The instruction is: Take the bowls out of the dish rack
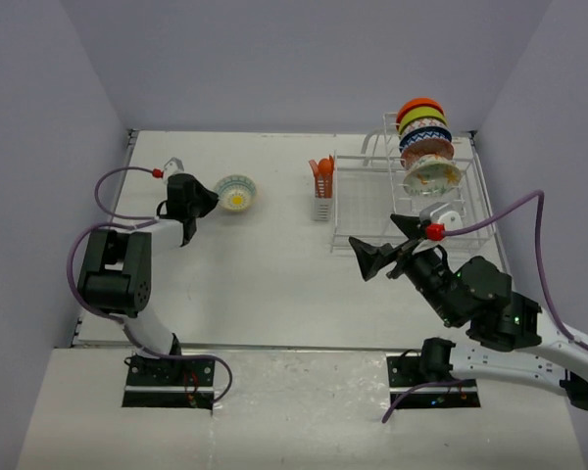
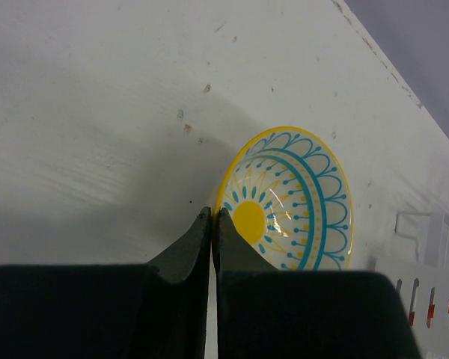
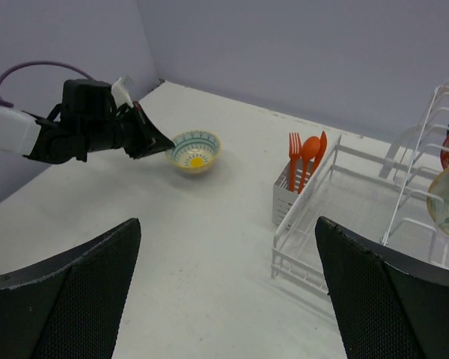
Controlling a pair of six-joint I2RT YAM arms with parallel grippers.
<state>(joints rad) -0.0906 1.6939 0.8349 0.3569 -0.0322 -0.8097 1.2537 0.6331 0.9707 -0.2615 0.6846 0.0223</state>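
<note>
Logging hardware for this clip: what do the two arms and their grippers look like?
Both arms, left arm and right arm, have black joint housings on white links. A purple cable with a red connector runs to each wrist. The left gripper and right gripper have black wedge-shaped fingers.

We'd say lab rig: bare purple walls [image 1: 294, 59] boxing a white surface [image 1: 265, 294], left arm [image 1: 113, 269] and right arm [image 1: 480, 294] bolted on.
</note>
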